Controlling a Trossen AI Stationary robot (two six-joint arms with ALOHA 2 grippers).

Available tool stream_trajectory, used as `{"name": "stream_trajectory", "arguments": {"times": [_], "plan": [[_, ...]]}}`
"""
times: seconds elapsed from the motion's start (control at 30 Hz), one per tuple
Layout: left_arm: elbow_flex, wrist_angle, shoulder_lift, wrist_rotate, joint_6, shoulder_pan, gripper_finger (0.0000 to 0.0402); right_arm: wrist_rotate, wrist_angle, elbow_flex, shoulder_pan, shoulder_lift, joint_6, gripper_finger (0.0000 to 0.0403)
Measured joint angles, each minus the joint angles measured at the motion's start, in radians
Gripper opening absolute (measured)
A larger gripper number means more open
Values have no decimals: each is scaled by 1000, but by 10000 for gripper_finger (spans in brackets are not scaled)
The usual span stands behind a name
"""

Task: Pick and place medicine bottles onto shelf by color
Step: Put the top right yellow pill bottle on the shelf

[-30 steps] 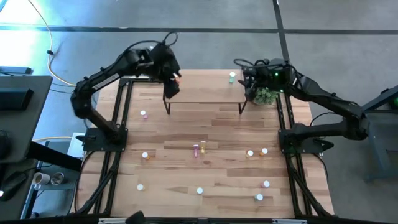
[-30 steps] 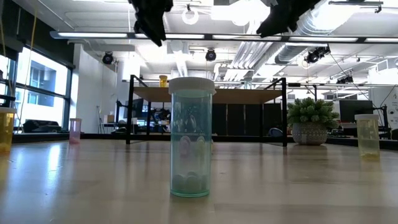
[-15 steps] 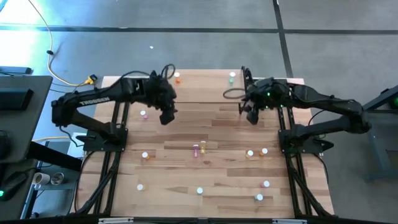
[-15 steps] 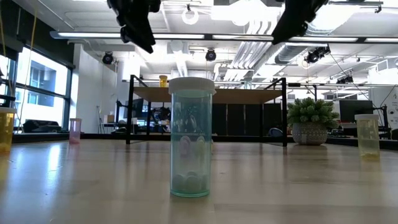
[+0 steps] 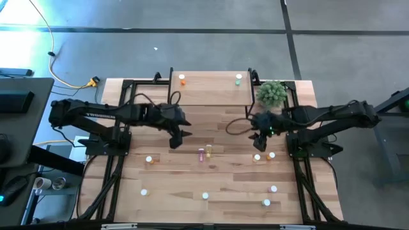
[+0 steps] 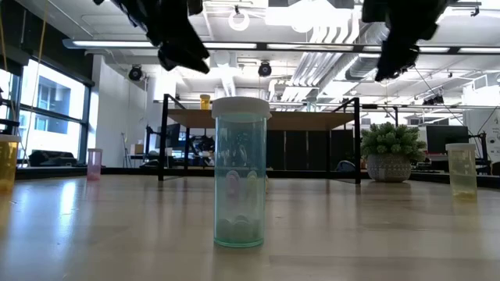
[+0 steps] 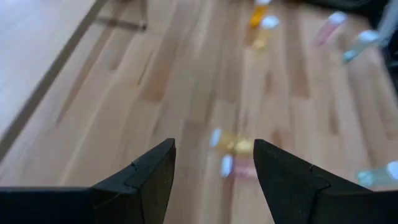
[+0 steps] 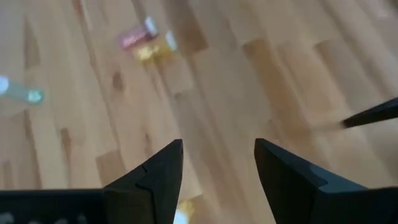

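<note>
The shelf [image 5: 209,88] stands at the 12 o'clock edge of the surface [image 5: 192,131], and two medicine bottles sit on it: an orange one [image 5: 182,80] toward its 10 o'clock corner and a green one [image 5: 238,79] toward its 2 o'clock corner. A small plant [image 5: 271,94] stands just beside the shelf at 3 o'clock.

Ten more bottles are on the surface, one of them hidden under the left arm. A pink one [image 5: 200,153] and a yellow one [image 5: 208,150] lie touching near the centre. An orange one [image 5: 149,160] stands at 9 o'clock of that pair. Two stand at 3 o'clock of it [image 5: 257,158] [image 5: 271,155]. Four stand along the 6 o'clock side [image 5: 144,191] [image 5: 205,196] [image 5: 273,188] [image 5: 266,202].

The left gripper [image 5: 176,138] hangs above the surface at 10 o'clock of the central pair, its fingers [image 7: 149,177] apart and empty. The right gripper [image 5: 257,142] hangs just at 12 o'clock of the two bottles at 3 o'clock, its fingers [image 8: 283,174] likewise spread, holding nothing.
</note>
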Motion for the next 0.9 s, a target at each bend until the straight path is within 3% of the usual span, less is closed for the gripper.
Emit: {"name": "stream_trajectory", "arguments": {"times": [0.27, 0.5, 0.9], "plan": [[-66, 217, 0, -8, 3, -78, 207, 89, 1, -63, 203, 0, 106, 191], [-66, 240, 0, -56, 3, -77, 207, 246, -5, -67, 370, 6, 209, 191], [-66, 236, 0, -57, -24, -71, 207, 307, -65, -67, 535, 59, 495, 191]]}}
